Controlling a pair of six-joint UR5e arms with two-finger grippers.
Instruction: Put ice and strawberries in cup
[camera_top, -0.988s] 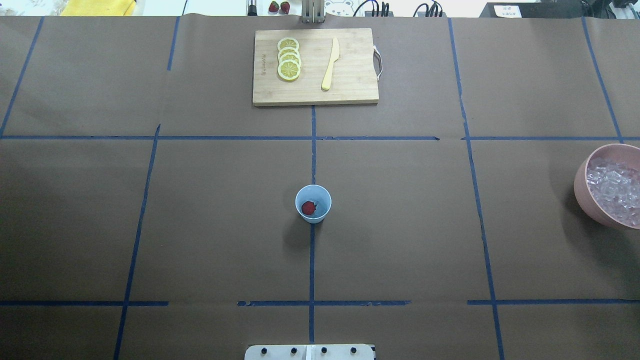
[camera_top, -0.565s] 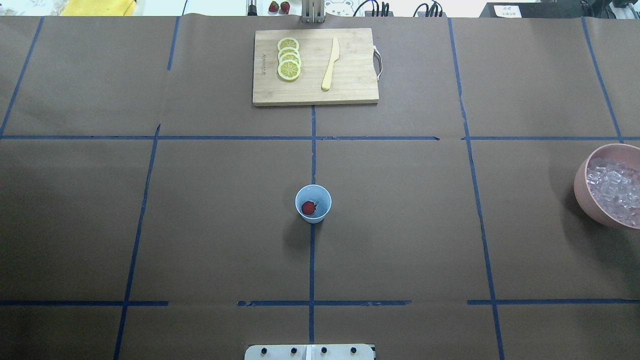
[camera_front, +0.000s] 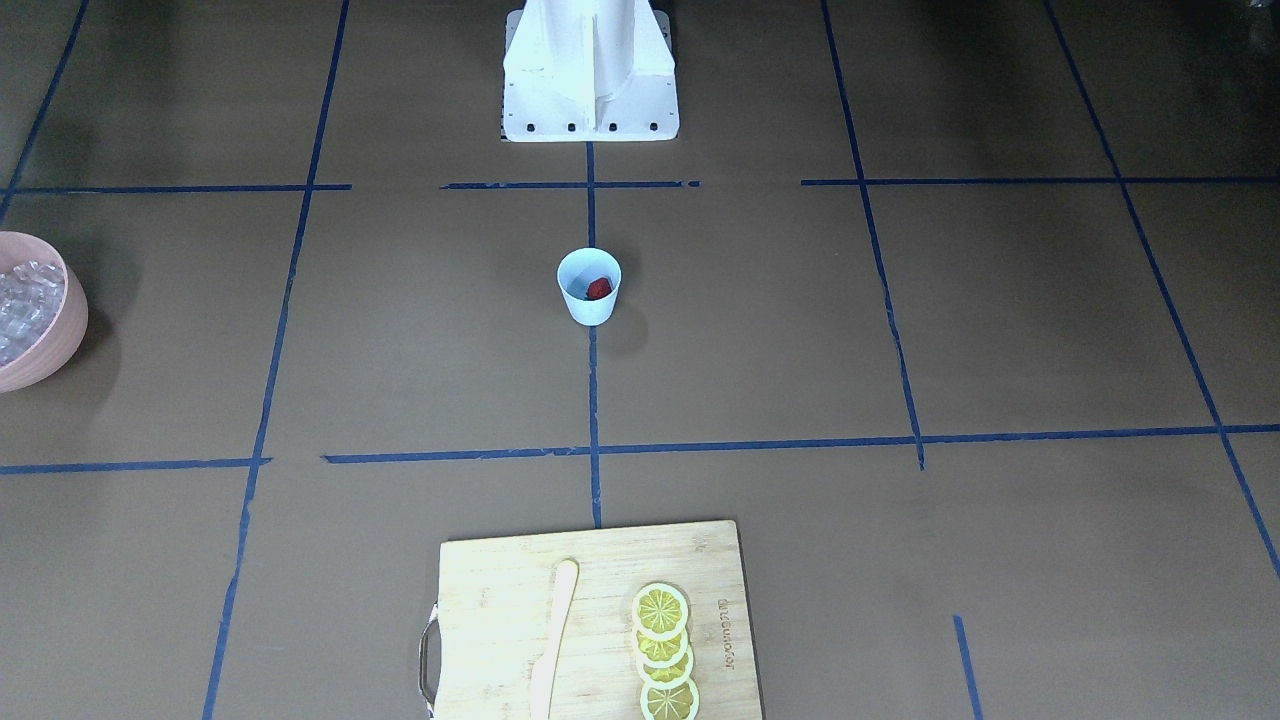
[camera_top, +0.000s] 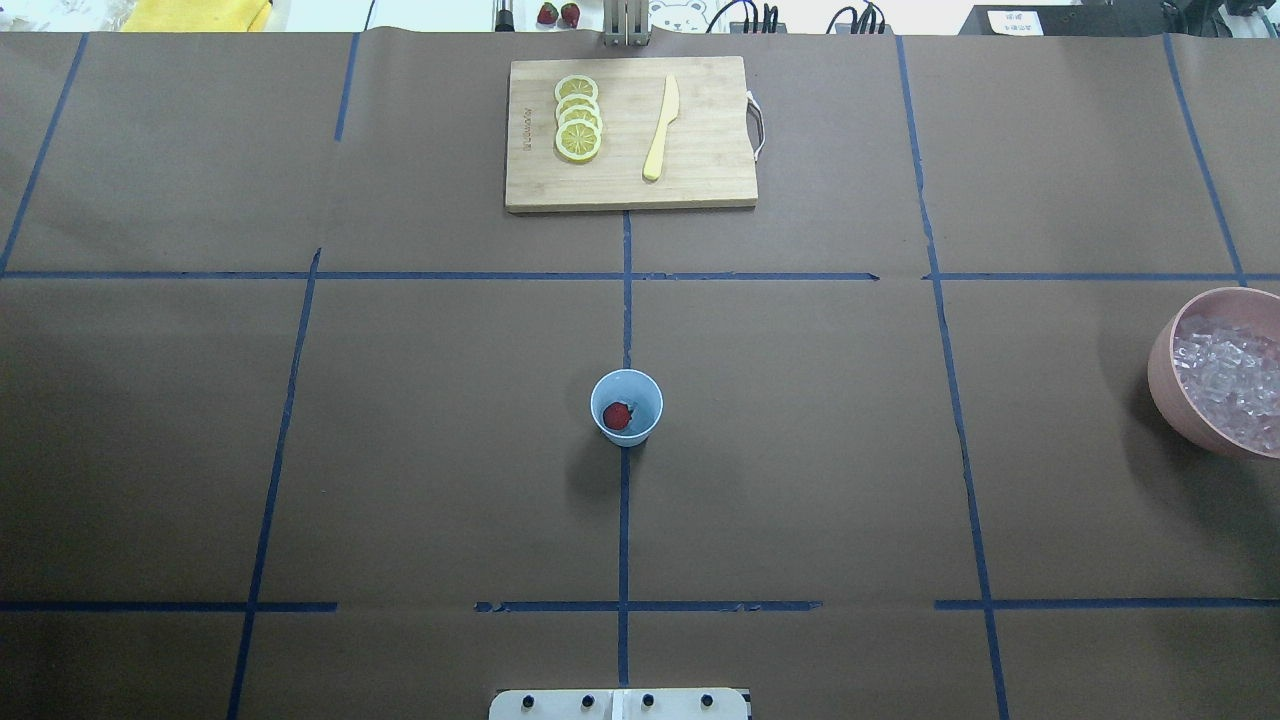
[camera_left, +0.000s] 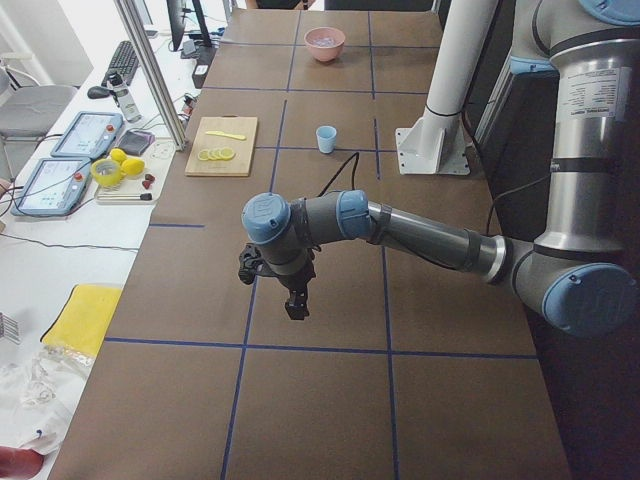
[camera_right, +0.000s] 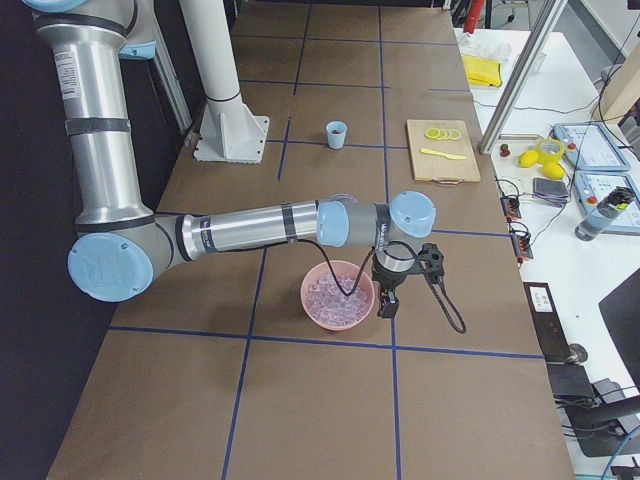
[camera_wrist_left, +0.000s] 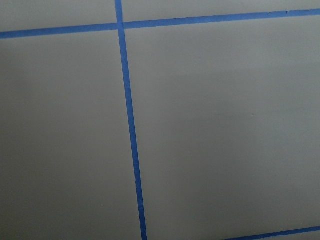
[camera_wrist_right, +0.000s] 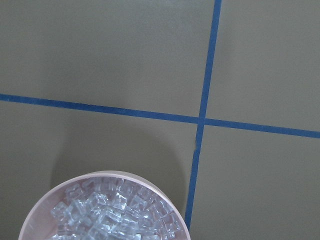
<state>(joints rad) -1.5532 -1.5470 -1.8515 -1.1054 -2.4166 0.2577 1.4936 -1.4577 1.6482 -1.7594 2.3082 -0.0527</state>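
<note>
The light-blue cup (camera_top: 645, 392) stands upright at the table's middle, also in the front view (camera_front: 589, 305). A dark-red strawberry (camera_top: 617, 416) lies inside it (camera_front: 598, 288). The ice (camera_top: 1225, 375) fills a pink bowl (camera_top: 1163, 395) at the right edge; it also shows in the right wrist view (camera_wrist_right: 115, 212). My right gripper (camera_right: 385, 303) hangs just beside the bowl (camera_right: 318, 312), on its side away from the robot's base. My left gripper (camera_left: 296, 305) hangs over bare table at the left end. Both show only in side views, so I cannot tell whether they are open or shut.
A wooden cutting board (camera_top: 705, 165) with lemon slices (camera_top: 578, 118) and a yellow knife (camera_top: 661, 128) lies at the far middle. Two more strawberries (camera_top: 558, 14) sit beyond the table's far edge. The robot's base (camera_front: 590, 70) is at the near middle.
</note>
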